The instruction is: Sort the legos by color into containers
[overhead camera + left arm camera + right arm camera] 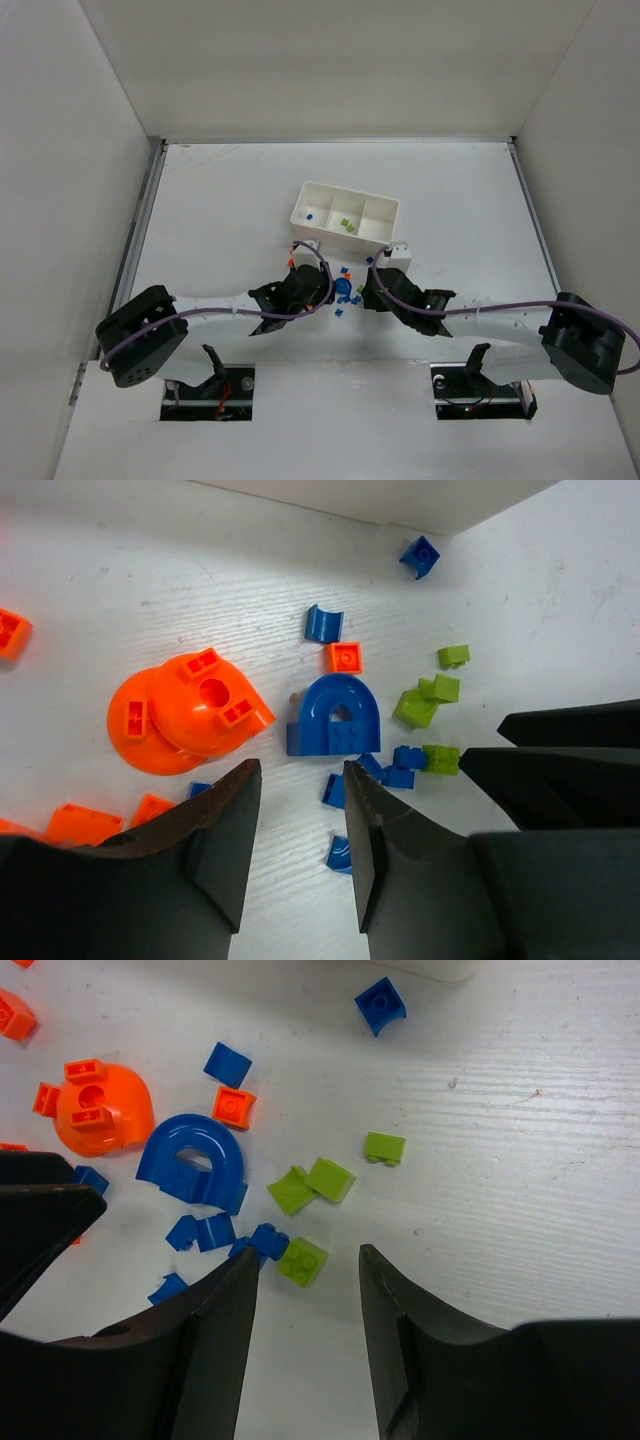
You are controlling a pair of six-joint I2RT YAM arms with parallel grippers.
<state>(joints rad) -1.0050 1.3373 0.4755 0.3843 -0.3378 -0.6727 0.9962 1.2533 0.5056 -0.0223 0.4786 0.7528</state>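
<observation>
A white three-compartment tray [305, 192] sits at the table's middle back, with a blue brick in its left part and lime bricks in its middle part. Loose legos lie in front of it between both grippers. My left gripper [300, 780] is open and empty just above the table, near a large blue arch [335, 715], a large orange dome [185, 710] and small blue bricks [340, 852]. My right gripper [308, 1265] is open and empty, with a lime brick [302, 1260] lying just ahead of its fingertips, beside other lime bricks [328, 1178].
The opposite gripper's black fingers [560, 770] reach into the left wrist view at right. White enclosure walls stand on three sides. Small orange bricks [80, 822] lie at the left of the pile. A blue brick [380, 1005] lies close to the tray wall.
</observation>
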